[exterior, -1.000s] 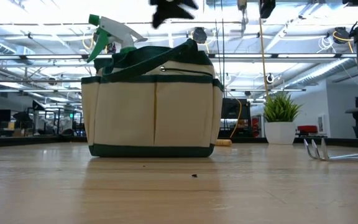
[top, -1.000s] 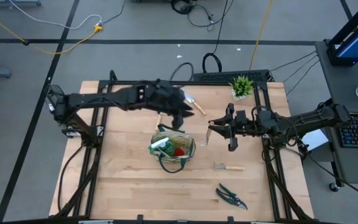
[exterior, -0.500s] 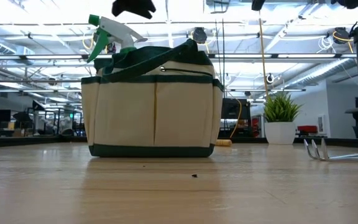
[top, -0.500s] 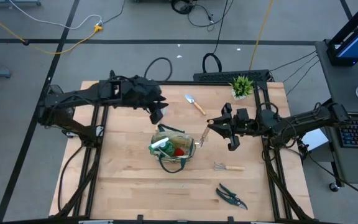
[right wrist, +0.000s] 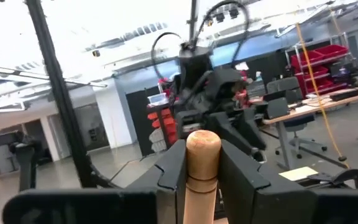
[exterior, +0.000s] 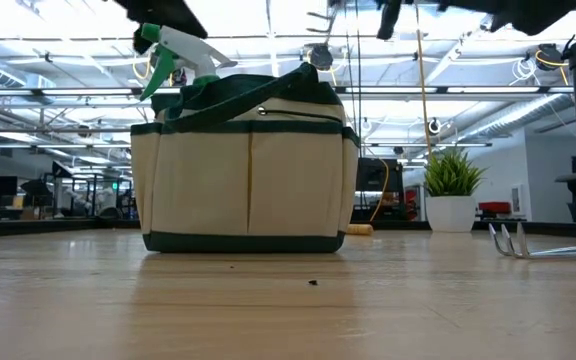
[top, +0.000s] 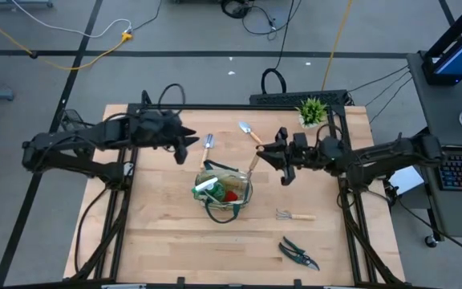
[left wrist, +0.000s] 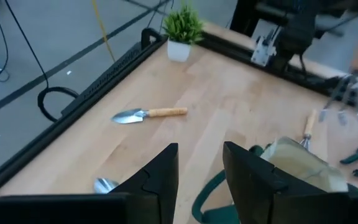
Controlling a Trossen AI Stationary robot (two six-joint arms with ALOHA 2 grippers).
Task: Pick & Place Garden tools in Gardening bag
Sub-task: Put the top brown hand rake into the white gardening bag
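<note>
The khaki gardening bag [top: 233, 207] [exterior: 246, 165] stands on the table's middle, with a green-and-white spray bottle [top: 207, 186] [exterior: 173, 50] and a red item [top: 231, 195] inside. My left gripper [top: 189, 143] [left wrist: 201, 155] is open and empty, left of the bag's far side. My right gripper [top: 269, 158] [right wrist: 202, 180] is shut on a wooden-handled fork [top: 253, 164] beyond the bag's right side. A trowel [top: 208, 146] lies flat just beyond the bag, and another trowel [top: 251, 132] [left wrist: 148, 114] lies farther back. A small rake [top: 295, 215] [exterior: 538, 245] and shears [top: 299, 253] lie near the front right. My right gripper pinches the fork's wooden handle [right wrist: 202, 171] between its two fingers, just below the handle's rounded free end [right wrist: 202, 142]. The fingers come level from the table's right and lie across the handle. The fork is lifted clear, its handle end up; its tines [exterior: 318, 18] hang above the bag.
A small potted plant [top: 312, 111] [exterior: 451, 190] [left wrist: 180, 31] stands at the far right of the table. A black frame rail [left wrist: 104, 68] runs along the far edge. Bare wood lies in front of the bag and to its left.
My left gripper has drawn back toward the table's left edge, away from the far trowel and the bag, and the trowel beside the bag now shows. My right gripper has carried the fork toward the far edge and a little toward the bag.
</note>
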